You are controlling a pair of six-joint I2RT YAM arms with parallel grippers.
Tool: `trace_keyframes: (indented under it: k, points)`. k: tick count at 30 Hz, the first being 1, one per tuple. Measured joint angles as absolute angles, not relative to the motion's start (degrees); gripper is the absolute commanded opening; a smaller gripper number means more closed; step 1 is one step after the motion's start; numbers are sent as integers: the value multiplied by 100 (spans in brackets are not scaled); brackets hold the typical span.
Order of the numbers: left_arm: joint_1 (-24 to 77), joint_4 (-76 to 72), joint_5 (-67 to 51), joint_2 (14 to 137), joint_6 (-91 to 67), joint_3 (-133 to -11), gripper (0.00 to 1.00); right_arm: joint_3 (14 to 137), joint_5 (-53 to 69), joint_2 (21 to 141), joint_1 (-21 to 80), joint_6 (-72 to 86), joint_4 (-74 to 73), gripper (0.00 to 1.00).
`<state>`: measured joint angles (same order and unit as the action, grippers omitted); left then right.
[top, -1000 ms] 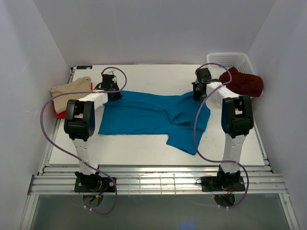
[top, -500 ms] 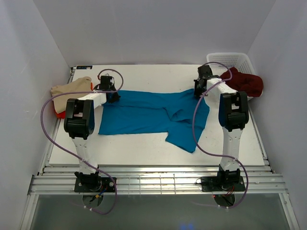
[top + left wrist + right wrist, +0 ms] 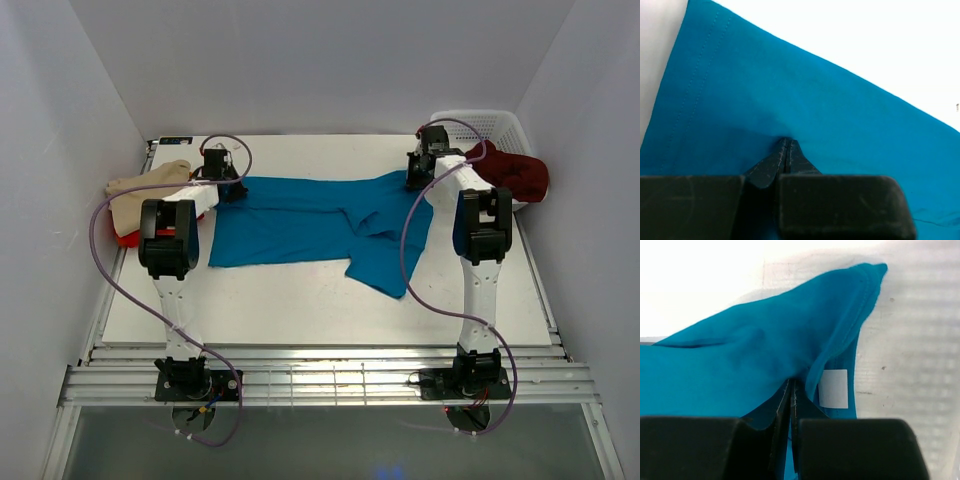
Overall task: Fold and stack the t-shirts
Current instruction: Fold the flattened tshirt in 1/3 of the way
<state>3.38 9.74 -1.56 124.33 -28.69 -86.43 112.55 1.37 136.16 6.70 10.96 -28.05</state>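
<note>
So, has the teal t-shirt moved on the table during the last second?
Yes. The teal t-shirt has slid toward the far edge of the table, away from the arm bases; the left gripper and right gripper are both shut on it.

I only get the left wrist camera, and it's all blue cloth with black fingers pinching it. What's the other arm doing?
Observer: The right gripper is shut on the same teal t-shirt, pinching it beside a white label.
Operator: Are there more shirts?
Observer: Yes, a beige t-shirt lies bunched at the left edge of the table, with a bit of red cloth showing under it.
Operator: Is there anything on the other side?
Observer: A white basket stands in the far right corner, and a dark maroon t-shirt is heaped at its near edge.
</note>
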Motion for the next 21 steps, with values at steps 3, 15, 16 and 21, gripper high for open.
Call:
trace_keyframes:
  k: [3,15,16,21]
  points:
    - [322,965,-340,12634,-2753,-8952,12,10680,301,13310,637,991,-2329,19]
    - [390,1000,-460,12873,-2311,-9797,42,9172,794,10648,926,709,-1726,38]
    - [403,998,-434,12853,-2309,-9797,42,9146,832,10565,989,709,-1682,38]
    - [617,993,-322,12606,-2340,-9607,42,8790,1240,10630,1380,731,-1566,37]
